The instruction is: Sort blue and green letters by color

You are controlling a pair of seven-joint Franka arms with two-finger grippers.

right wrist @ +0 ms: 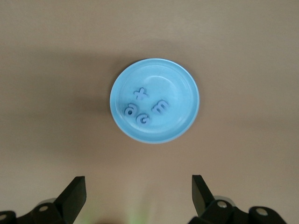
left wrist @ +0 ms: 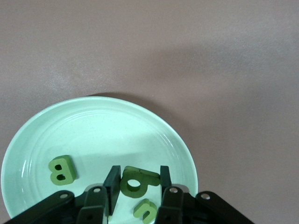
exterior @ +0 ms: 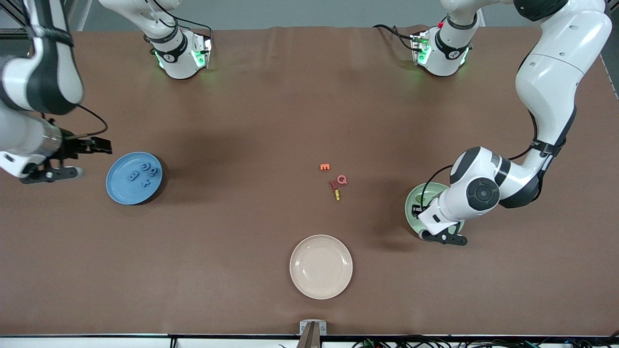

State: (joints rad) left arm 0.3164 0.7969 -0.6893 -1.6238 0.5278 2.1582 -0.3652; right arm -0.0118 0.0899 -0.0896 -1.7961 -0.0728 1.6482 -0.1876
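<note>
Front view, nearest first: an empty round cream plate (exterior: 321,266). A pale green plate (left wrist: 100,140) holds dark green letters (left wrist: 61,170); the left gripper (left wrist: 138,189) over it clenches a green q (left wrist: 137,182). A blue plate (right wrist: 154,100) holds blue letters (right wrist: 145,107) x, m, a, G; the right gripper (right wrist: 138,192) beside it is released.

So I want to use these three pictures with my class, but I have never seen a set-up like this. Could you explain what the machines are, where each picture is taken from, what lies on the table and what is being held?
Two robot arms work at a brown table. One picture looks down from a high camera; the other two come from cameras on the arms' wrists.

The blue plate holds four blue letters. The right gripper hangs beside that plate, open and empty.

The left gripper is over the green plate, shut on a green letter. Two more green letters show on the plate, one being a B.

Mid-table lie an orange E, a pink-red Q, another small pink-red letter and a yellow letter. A cream plate sits nearest the high camera.
</note>
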